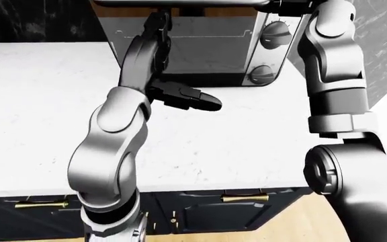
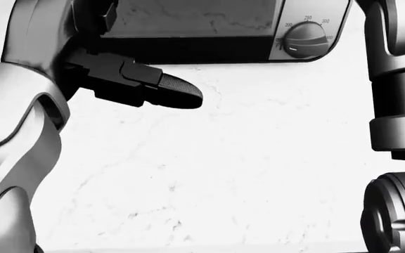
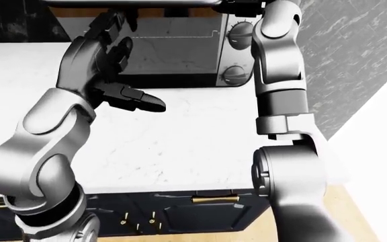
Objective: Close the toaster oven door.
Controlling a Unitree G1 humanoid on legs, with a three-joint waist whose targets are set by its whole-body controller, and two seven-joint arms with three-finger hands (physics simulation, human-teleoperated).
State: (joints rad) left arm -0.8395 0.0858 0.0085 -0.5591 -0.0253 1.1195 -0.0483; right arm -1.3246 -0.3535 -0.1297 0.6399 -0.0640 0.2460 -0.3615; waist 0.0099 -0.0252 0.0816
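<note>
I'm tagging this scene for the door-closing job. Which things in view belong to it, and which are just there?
Part of the job:
toaster oven
its door
left hand

Just there:
right arm
two knobs
counter
cabinet handles

Glossy silver arm shells, black joints (ribbed fingertip on left robot hand (image 2: 139, 83)).
</note>
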